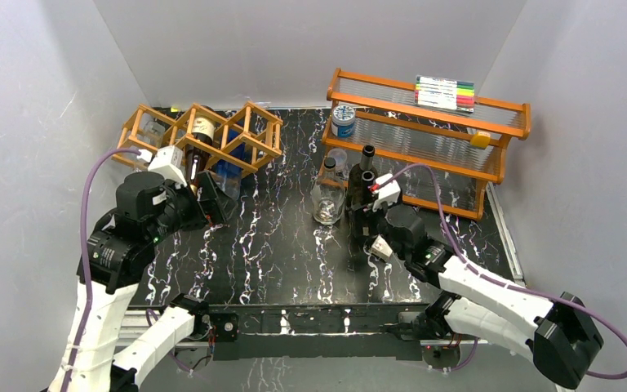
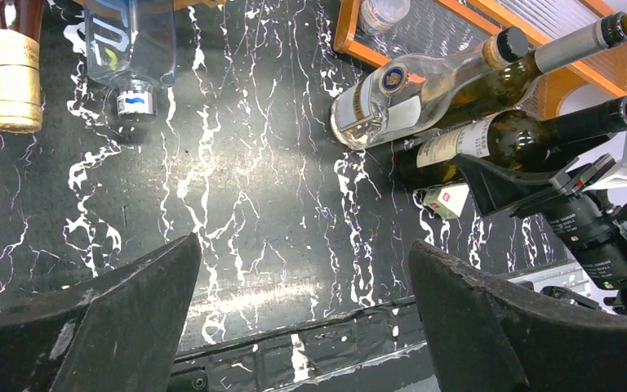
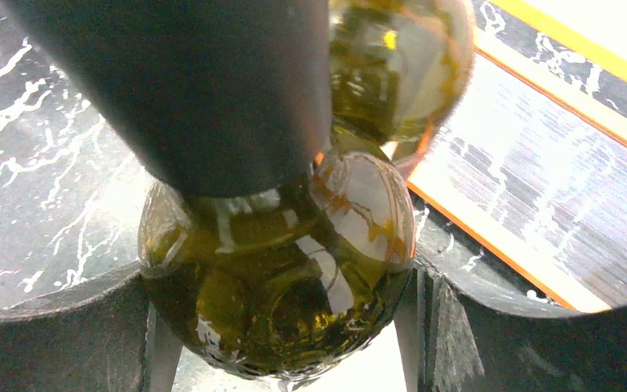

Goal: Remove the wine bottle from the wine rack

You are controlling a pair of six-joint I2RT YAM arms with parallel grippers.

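From above, the rack (image 1: 247, 121) stood at the table's (image 1: 277, 245) far left. The wine bottle (image 1: 202, 129) lay in one of its cells, with the neck sloping out toward the arms. The left gripper (image 1: 206, 194) sat just in front of that neck and held nothing. Right of centre, the right gripper (image 1: 363, 214) was at a dark bottle (image 1: 365, 189) standing upright. A clear bottle (image 1: 326, 196) stood just to its left, a second dark one was behind it, and the shelf (image 1: 408, 110) was beyond.

In the left wrist view, the left gripper (image 2: 302, 261) had its fingers (image 2: 90, 327) spread wide, with only bare table between them. The wine bottle's foil-wrapped neck (image 2: 12, 73) showed at the top left corner, apart from both fingers. A plastic bottle (image 2: 131, 49) lay beside it. At the right, the right gripper (image 2: 498, 175) was clamped around the dark bottle (image 2: 531, 131), with the clear bottle (image 2: 400, 86) next to it.

In the right wrist view, the dark bottle (image 3: 277, 278) filled the gap of the right gripper (image 3: 282, 335). One finger (image 3: 57, 335) pressed against each of its sides. Another bottle (image 3: 400, 65) stood beyond it. The shelf's base (image 3: 555, 188) was at the right.
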